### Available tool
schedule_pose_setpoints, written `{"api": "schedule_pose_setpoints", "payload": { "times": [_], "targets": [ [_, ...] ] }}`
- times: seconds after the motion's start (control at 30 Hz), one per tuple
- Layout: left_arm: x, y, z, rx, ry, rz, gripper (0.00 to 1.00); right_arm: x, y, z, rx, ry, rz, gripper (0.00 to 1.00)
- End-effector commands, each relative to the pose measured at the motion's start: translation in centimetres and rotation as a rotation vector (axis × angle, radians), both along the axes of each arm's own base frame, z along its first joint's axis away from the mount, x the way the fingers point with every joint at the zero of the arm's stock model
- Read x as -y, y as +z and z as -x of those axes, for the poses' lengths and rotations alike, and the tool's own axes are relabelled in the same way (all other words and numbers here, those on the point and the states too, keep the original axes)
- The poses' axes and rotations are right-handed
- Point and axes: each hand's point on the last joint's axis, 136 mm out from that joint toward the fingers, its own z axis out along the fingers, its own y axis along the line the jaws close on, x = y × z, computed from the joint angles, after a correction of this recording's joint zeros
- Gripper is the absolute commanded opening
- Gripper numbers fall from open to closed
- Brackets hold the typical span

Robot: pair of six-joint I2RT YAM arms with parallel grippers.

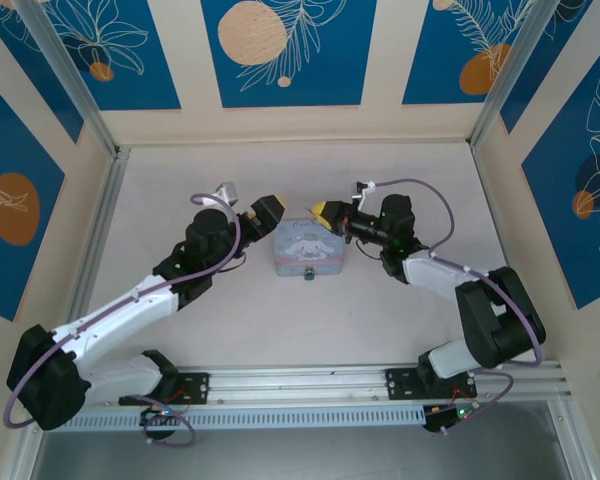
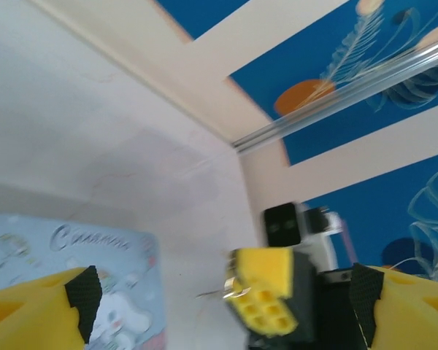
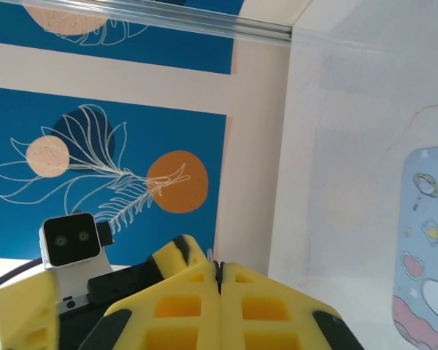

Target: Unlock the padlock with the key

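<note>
Pale surface [image 1: 180, 180], blue-panelled walls [image 1: 280, 50]; tiny dark padlock [image 1: 308, 273] points toward arm bases; left fingers [image 2: 29, 306] spread, empty; right fingers [image 3: 263, 306] pinch thin grey key [image 2: 236, 289].

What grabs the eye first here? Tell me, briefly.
The pale blue cartoon tin sits mid-table, its tiny padlock on the near edge. By its far corners two yellow-tipped hands face each other: the left hand gapes open, the right hand is shut on a thin metal sliver, apparently the key.
</note>
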Motion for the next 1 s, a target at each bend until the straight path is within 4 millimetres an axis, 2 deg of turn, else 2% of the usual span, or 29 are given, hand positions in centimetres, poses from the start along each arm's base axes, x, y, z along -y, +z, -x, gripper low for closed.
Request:
{"api": "schedule_pose_setpoints", "payload": {
  "times": [0.0,0.13,0.3,0.43,0.63,0.97],
  "targets": [
    [-0.8,-4.4,2.0,-0.115,-0.077,-0.224,0.92,0.7,-1.3,1.3,-0.030,0.035,0.091,0.00],
    [-0.6,-8.4,3.6,-0.186,-0.135,-0.295,0.93,1.1,-2.5,2.1,-0.055,0.053,0.182,0.00],
    [0.3,-12.9,5.6,-0.166,-0.169,-0.383,0.93,1.8,-4.2,2.5,-0.097,0.048,0.210,0.00],
    [1.8,-14.4,6.6,-0.124,-0.229,-0.383,0.92,1.6,-5.6,2.7,-0.124,0.065,0.216,0.00],
    [5.1,-16.6,7.5,-0.131,-0.355,-0.366,0.89,1.7,-7.1,2.8,-0.145,0.061,0.229,0.00],
    [8.5,-18.7,5.6,-0.086,-0.388,-0.341,0.86,2.7,-8.7,2.7,-0.173,0.049,0.252,0.00]
  ]
}}
